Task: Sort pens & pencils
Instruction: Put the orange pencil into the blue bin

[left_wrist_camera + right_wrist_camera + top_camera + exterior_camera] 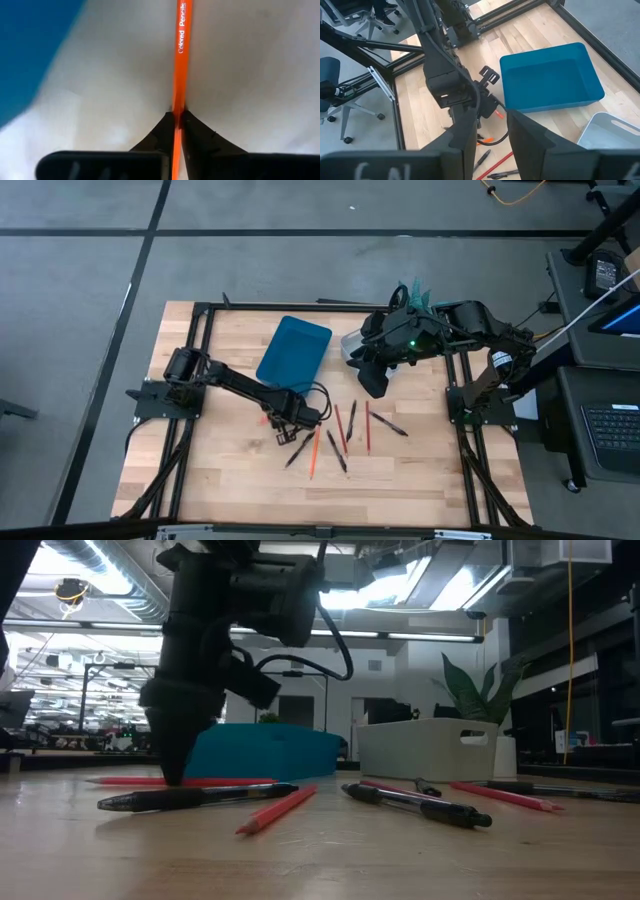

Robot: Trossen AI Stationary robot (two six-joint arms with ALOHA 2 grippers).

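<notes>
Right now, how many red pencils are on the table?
4 pencils. One is pinched by the left gripper near the blue tray; two lie side by side mid-table; one lies just left of them. The arm may hide more.

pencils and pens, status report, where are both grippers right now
Left gripper shut on an orange pencil, down at the table beside the blue tray. Right gripper open, raised, waiting. Pens and other pencils unsorted. Nothing blocking.

pencils [340,423]: thin red-orange sticks, three flat on the bench among the pens, one [178,60] printed "Colored Pencils" pinched between the left pincer's [177,125] fingers | pens [335,450]: slim black sticks, lying flat, scattered at angles
</notes>
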